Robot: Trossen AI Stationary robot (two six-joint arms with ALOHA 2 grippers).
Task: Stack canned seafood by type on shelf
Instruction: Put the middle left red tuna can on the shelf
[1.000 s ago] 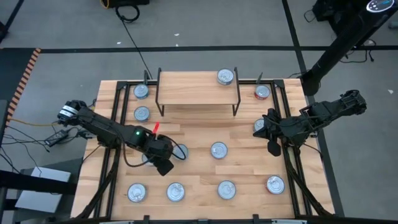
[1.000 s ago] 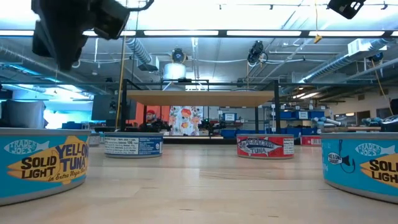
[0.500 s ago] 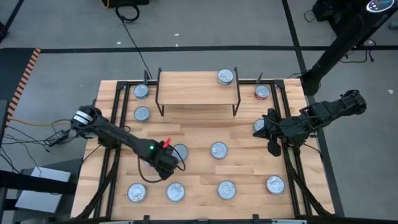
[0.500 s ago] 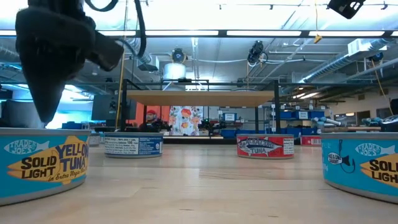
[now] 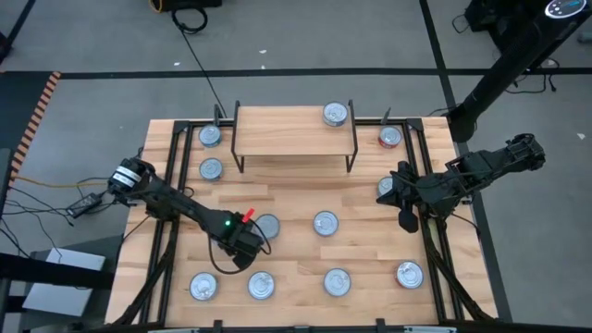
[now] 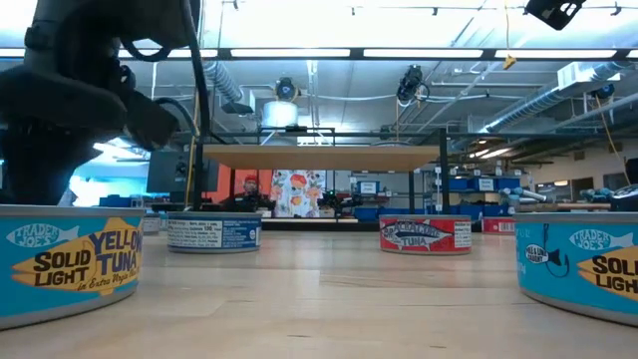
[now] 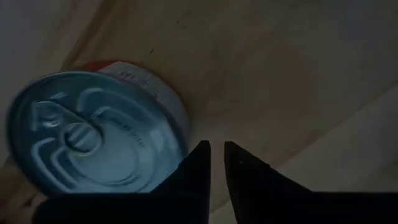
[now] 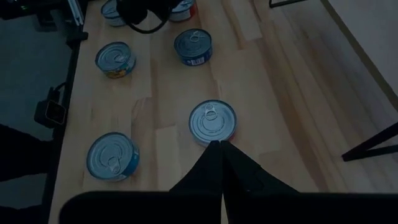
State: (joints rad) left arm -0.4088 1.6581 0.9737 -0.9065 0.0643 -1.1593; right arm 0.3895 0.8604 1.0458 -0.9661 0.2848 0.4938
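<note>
The left gripper (image 7: 212,149) has its two dark fingers nearly together, a thin gap between the tips, holding nothing; they hang low over the wooden table (image 5: 296,199) just beside a tin with a silver top and a red strip of label (image 7: 93,134), without clearly touching it. Seen from above, that gripper (image 5: 248,242) is left of centre on the table, next to a silver-topped tin (image 5: 268,226), with the left arm reaching in from the table's left edge. The right gripper (image 8: 219,149) has its fingers pressed together with nothing between them; it hovers near the right edge of the table (image 5: 404,199), and a red-sided tin (image 8: 212,122) lies on the boards beyond its tips. The shelf (image 5: 294,129), a light plank on thin black legs, stands at the far middle of the table and carries one tin (image 5: 335,115) near its right end. Other tins are scattered across the table: two left of the shelf, one with red to its right, one near the centre, and four in a row along the near edge. At table height, a blue and yellow tuna tin (image 6: 68,261) fills the near left.
</note>
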